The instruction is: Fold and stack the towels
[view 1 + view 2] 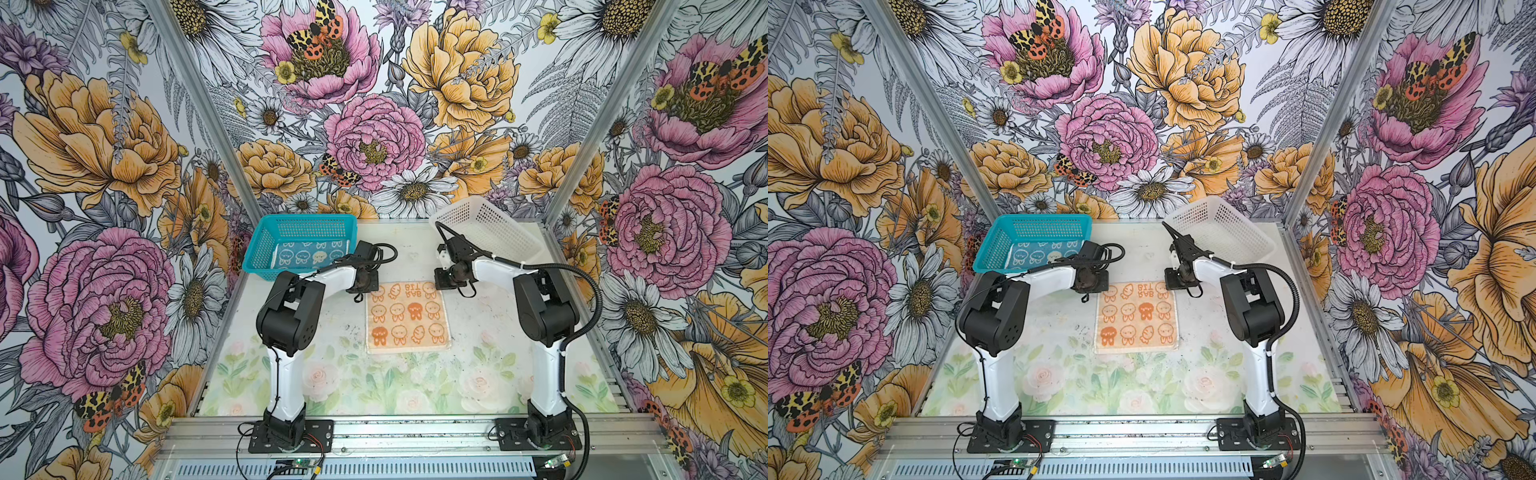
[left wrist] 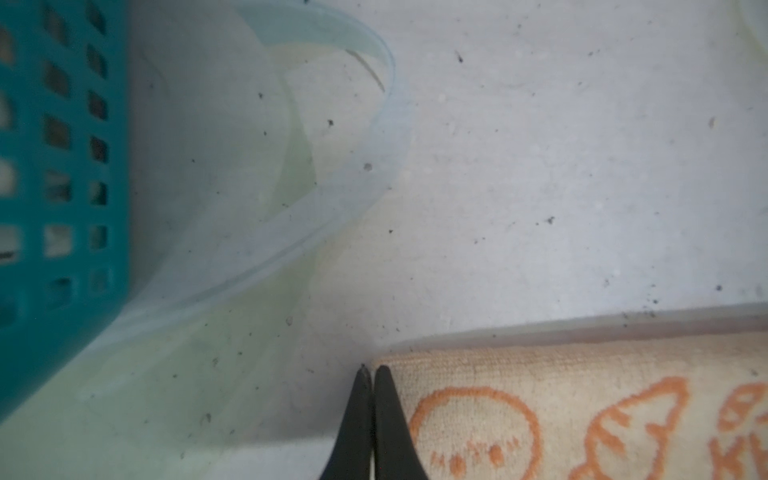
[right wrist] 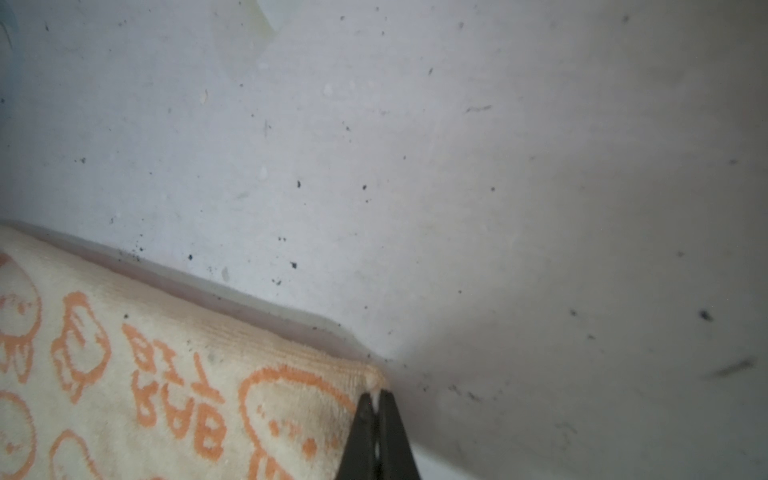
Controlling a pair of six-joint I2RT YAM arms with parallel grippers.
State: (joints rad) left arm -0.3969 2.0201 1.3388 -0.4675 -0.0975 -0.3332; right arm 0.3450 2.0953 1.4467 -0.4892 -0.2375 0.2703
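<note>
**While both far corners are in the jaws, lift level and fold toward the near edge**

Since the left jaws are clenched right at the far left corner of the peach towel, and the wrist view does not show whether cloth is caught between them, that bite is worth checking before any lift. The towel lies flat, print up, about the middle of the tabletop. At its far right corner the right jaws are clamped on a sliver of hem, which shows between their tips in the wrist view.

I judge this to be the opening fold. Both corners should rise together, only just clear of the surface. They should travel toward the near edge at one pace and land on the near corners, hems matched. An uneven lift would skew the crease, and so thin a grip could slip.

Counted, left to right:
- one teal basket at the far left corner, with one teal towel in it
- one peach towel
- one white basket at the far right corner

That makes two towels in view, two baskets and two arms.
</note>
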